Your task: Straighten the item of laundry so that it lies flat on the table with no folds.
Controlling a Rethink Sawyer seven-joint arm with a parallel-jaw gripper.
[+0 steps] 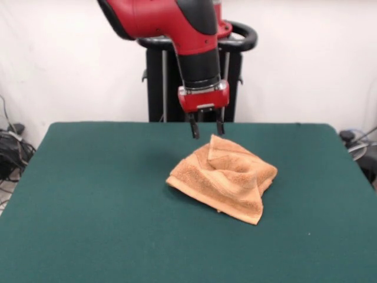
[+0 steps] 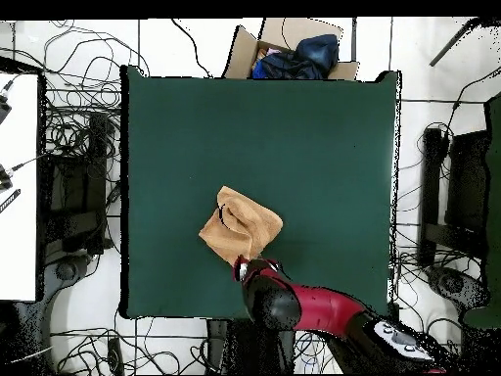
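Observation:
The item of laundry (image 1: 227, 177) is an orange-tan terry towel lying crumpled on the green table (image 1: 94, 200), with folded layers and raised creases across its middle. From above, the item of laundry (image 2: 241, 227) sits left of the middle of the table (image 2: 323, 147), toward the robot's side. My gripper (image 1: 206, 127) hangs open just above the towel's far corner, its two dark fingers (image 1: 192, 127) apart with nothing between them. In the overhead view the arm covers the gripper (image 2: 245, 264) at the towel's lower edge.
A cardboard box (image 2: 289, 49) holding dark blue cloth stands beyond the table's far edge. Cables (image 2: 73, 127) and equipment lie on the floor around the table. The black pedestal (image 1: 177, 76) stands behind the table.

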